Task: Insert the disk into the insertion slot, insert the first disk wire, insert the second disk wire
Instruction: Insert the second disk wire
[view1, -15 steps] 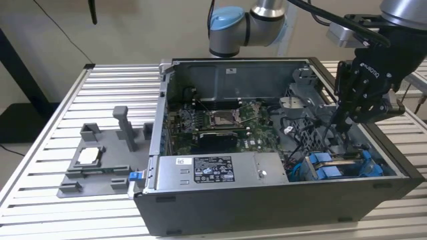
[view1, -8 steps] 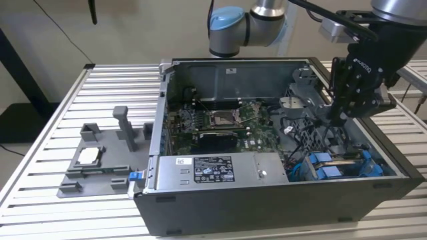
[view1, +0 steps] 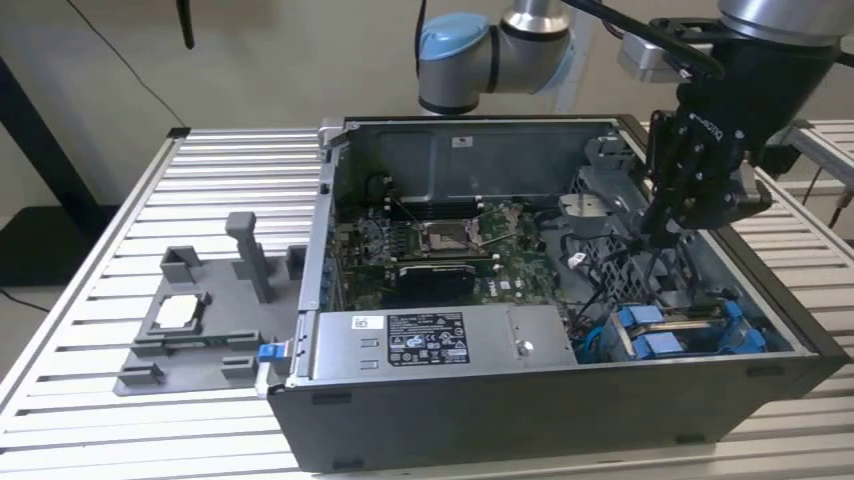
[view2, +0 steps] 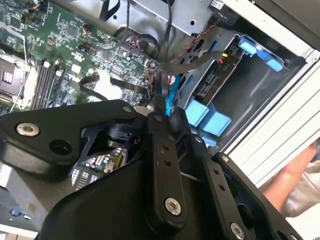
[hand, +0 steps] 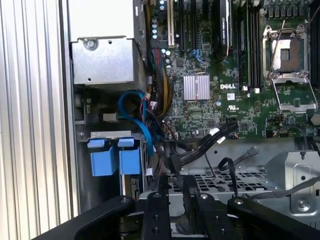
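Observation:
The disk sits in the insertion slot (view1: 741, 335) at the case's corner on the exterior view's right; its blue carrier tabs (view1: 657, 330) (view2: 209, 117) (hand: 116, 160) show at the bay's mouth. My black gripper (view1: 654, 238) reaches down into the case just behind that bay. In both wrist views its fingers (view2: 159, 107) (hand: 175, 182) stand close together on a black wire connector (hand: 176, 164), with a blue cable (hand: 137, 117) (view2: 172, 95) curling beside it. The wire's far end is hidden among other cables.
The motherboard (view1: 441, 250) with its open CPU socket (hand: 287, 55) covers part of the case floor. The grey power-supply box (view1: 427, 340) lies along the front wall. A grey fixture (view1: 200, 320) stands on the slatted table. A person's hand (view2: 300, 175) is beside the case.

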